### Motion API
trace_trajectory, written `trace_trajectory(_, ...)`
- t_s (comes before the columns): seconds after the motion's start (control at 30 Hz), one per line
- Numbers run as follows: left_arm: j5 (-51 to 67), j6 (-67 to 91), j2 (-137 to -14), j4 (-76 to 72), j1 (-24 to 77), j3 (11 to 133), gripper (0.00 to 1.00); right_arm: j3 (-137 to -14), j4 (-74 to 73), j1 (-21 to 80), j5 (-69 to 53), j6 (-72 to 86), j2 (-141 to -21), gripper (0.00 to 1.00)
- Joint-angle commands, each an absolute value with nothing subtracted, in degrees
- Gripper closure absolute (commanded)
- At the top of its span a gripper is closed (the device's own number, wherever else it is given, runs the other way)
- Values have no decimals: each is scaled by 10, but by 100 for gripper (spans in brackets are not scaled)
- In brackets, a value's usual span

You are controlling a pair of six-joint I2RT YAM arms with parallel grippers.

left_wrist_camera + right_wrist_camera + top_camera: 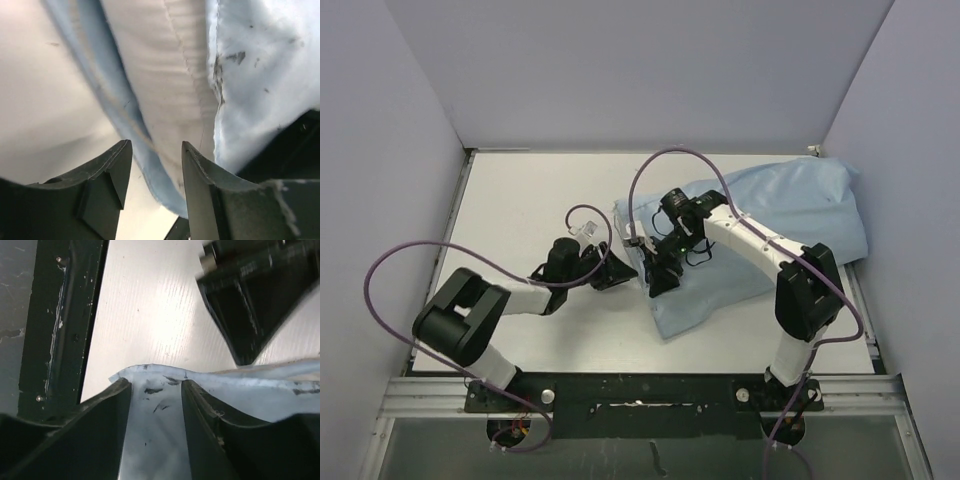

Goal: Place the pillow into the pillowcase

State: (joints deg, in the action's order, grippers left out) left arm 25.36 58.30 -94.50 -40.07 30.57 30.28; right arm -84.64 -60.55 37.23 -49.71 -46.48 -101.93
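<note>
The light blue pillowcase (790, 210) lies across the right half of the table, its open end toward the middle. In the left wrist view the off-white pillow (165, 65) shows inside that opening, wrapped by the blue hem (112, 100). My left gripper (625, 270) (154, 150) is open at the mouth, with the hem and the pillow's edge just beyond its fingertips. My right gripper (660, 285) (156, 385) is open too. Its fingers rest over the top layer of the pillowcase (155, 440) at the smudged hem. The left gripper (240, 300) is close by.
The white table (530, 210) is boxed in by pale walls on the left, back and right. A black mounting rail (640, 390) runs along the near edge. Purple cables (380, 270) loop above both arms.
</note>
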Motion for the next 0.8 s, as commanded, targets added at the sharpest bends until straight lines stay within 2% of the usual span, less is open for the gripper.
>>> trace_trajectory(0.0, 256, 527, -802, -243, 269, 282, 53, -849, -646, 349, -547, -536, -964, 43)
trace_trajectory(0.07, 251, 501, -732, -171, 251, 267, 47, -872, -727, 324, -618, -624, -943, 29)
trace_trajectory(0.13, 233, 480, -659, -108, 239, 262, 38, -908, -822, 297, -667, -716, -936, 20)
trace_trajectory(0.27, 187, 500, -552, -115, 237, 238, 11, -960, -854, 215, -697, -711, -934, 17)
trace_trajectory(0.33, 175, 537, -562, -187, 237, 221, 5, -965, -789, 169, -682, -625, -941, 17)
trace_trajectory(0.43, 185, 568, -652, -284, 242, 235, 3, -960, -701, 124, -607, -505, -946, 18)
trace_trajectory(0.63, 176, 553, -846, -361, 281, 350, 3, -929, -562, 130, -408, -432, -926, 14)
trace_trajectory(0.67, 184, 557, -875, -372, 279, 369, 8, -921, -539, 138, -373, -432, -927, 13)
trace_trajectory(0.73, 210, 565, -921, -383, 269, 402, 28, -908, -510, 163, -316, -447, -940, 14)
trace_trajectory(0.77, 223, 572, -940, -384, 265, 418, 33, -908, -507, 176, -293, -454, -951, 15)
